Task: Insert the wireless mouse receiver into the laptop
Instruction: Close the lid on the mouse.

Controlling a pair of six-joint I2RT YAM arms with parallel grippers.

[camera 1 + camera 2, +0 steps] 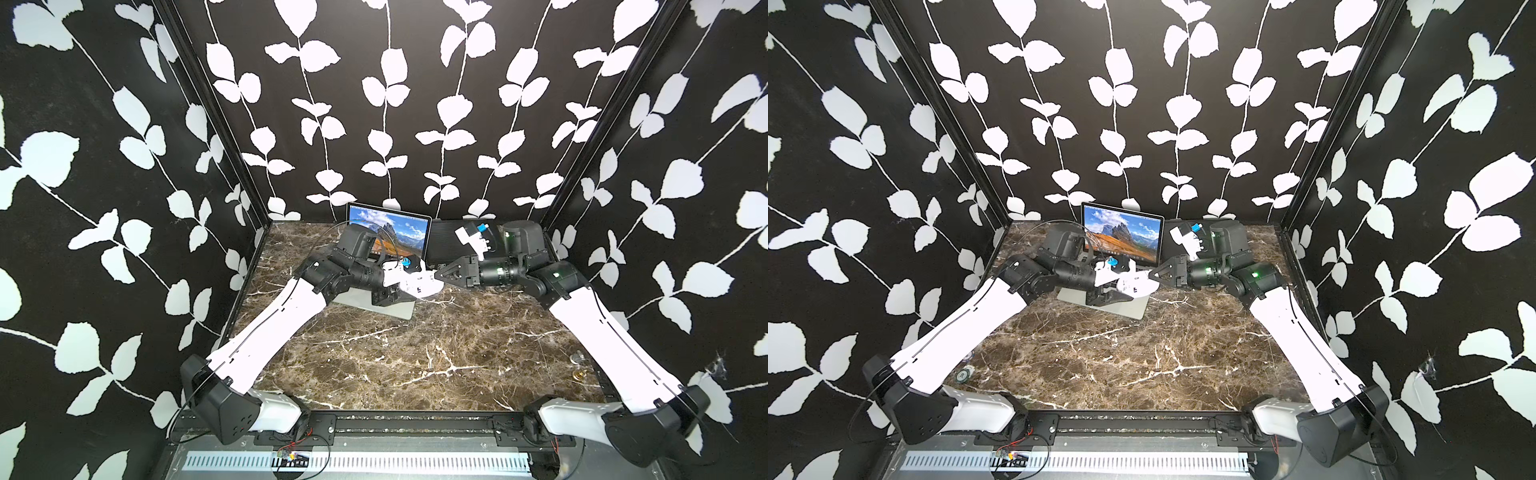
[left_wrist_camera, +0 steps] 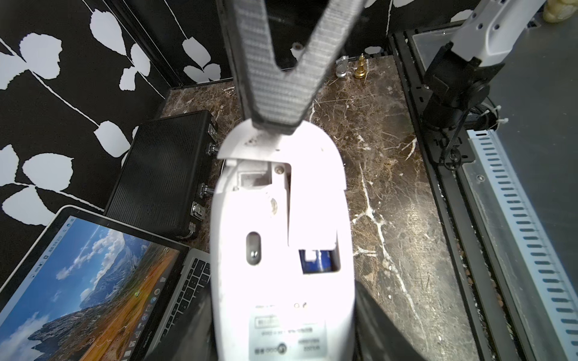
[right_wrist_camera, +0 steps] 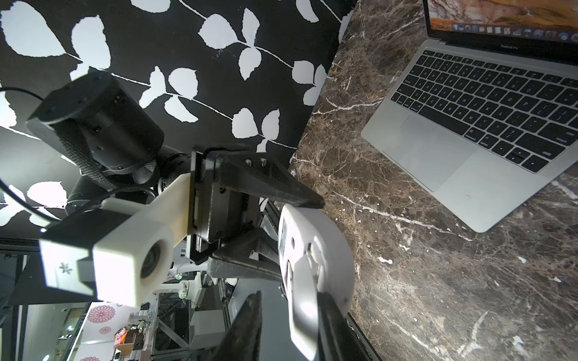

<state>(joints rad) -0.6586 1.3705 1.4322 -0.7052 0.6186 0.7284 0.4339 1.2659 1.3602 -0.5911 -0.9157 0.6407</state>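
Wireless mouse (image 2: 281, 234) is hanging underside up at the laptop (image 3: 438, 150) side | left claw (image 3: 291, 237) is clamping it | right claw (image 1: 440, 275), part-open, is sitting at its cover end, no grip visible | receiver removal and plugging are remaining

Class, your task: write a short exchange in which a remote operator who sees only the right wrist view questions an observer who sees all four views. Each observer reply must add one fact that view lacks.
Operator: I see the wireless mouse only at a steep angle. What is on its underside?
Observer: In the left wrist view its open compartment holds something blue.
Operator: Does anything lie beside the laptop?
Observer: Yes, a black ribbed case lies beside the laptop, on the robot's right side.
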